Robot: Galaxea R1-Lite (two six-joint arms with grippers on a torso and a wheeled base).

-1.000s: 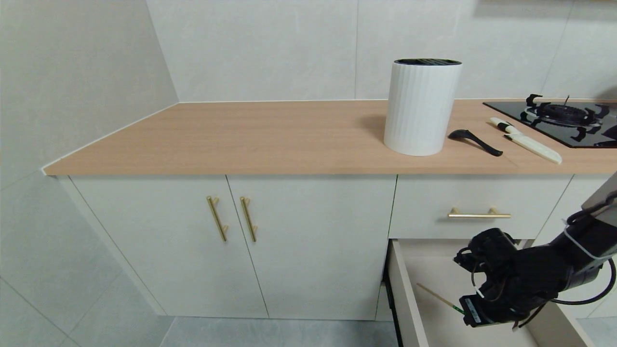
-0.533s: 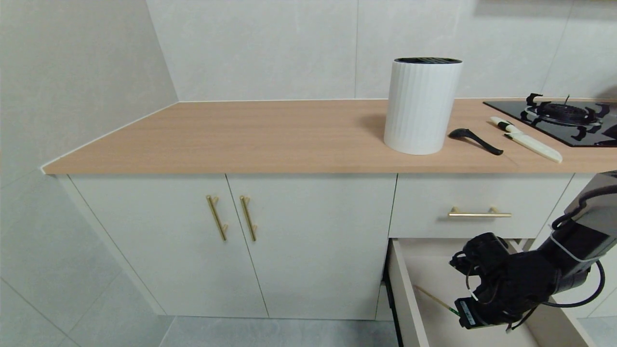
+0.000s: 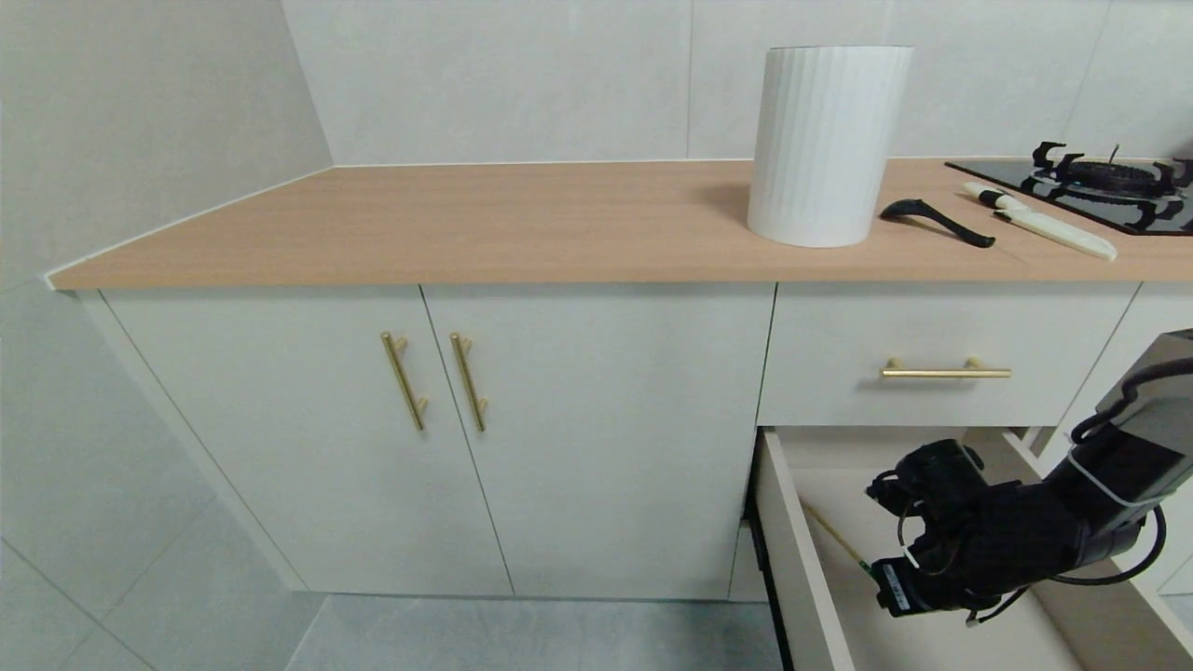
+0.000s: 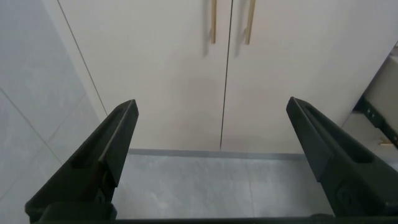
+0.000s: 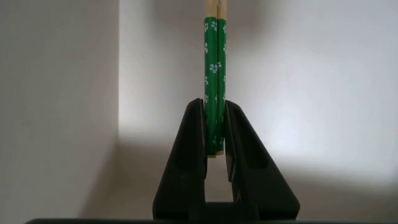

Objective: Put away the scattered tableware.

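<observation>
Head view: the right gripper [image 3: 884, 580] sits low inside the open drawer [image 3: 790, 545], clamped on a pair of chopsticks [image 3: 832, 539]; their long axis runs straight out from the jaws, slanting toward the drawer's left wall and back corner, with the far tips close to that wall; whether the tips touch the floor I cannot tell. On the counter [image 3: 466, 224] a spoon [image 3: 937, 222] and a knife [image 3: 1044, 222] lie to the right of the canister [image 3: 825, 149], near the stove [image 3: 1109, 177]; this layout is what the head view supplies, and by my reading those two are yet to be put away.

Left wrist view: the left gripper [image 4: 217, 162] has its jaws wide apart with nothing between them; it faces the cupboard doors [image 4: 186, 81] above the floor, well apart from the drawer, so the right arm is the one placed for the next step.

Right wrist view: this adds the grip itself; the fingers [image 5: 194, 143] pinch the green flowered ends of the chopsticks [image 5: 215, 68], which lie side by side and point directly away from the gripper [image 5: 215, 115] over the drawer's pale bottom [image 5: 311, 93], with its wall [image 5: 62, 93] alongside. Letting go here should lay the pair lengthwise near that wall; the step looks close to done.
</observation>
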